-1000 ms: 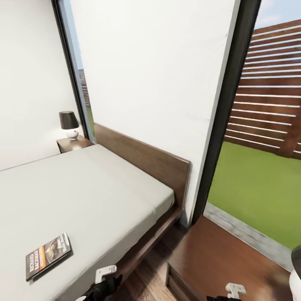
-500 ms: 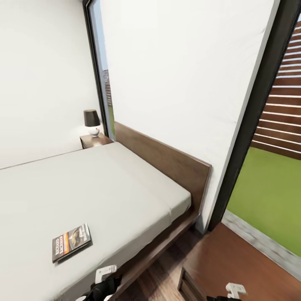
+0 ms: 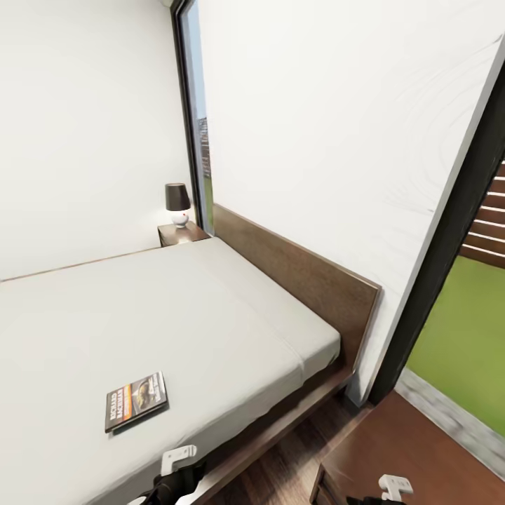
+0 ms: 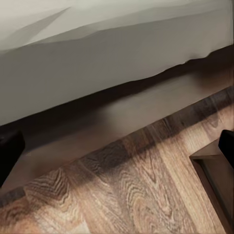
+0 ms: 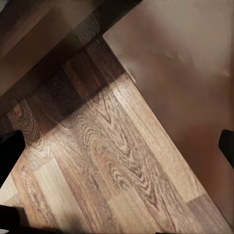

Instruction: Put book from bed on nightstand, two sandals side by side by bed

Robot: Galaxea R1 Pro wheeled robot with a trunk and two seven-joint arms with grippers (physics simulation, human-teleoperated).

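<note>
Both pincers, left [image 4: 117,146] and right [image 5: 117,151], spread apart, empty, above floor [image 5: 97,161].

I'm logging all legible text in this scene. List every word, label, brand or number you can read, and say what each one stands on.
"RICHARD BACHMAN": white lettering across the top of the front cover of the book, which lies on the bed.
The smaller print on the book's orange band and cover picture is too blurred to read.
The lamp, the far nightstand and the near nightstand carry no readable text.
</note>
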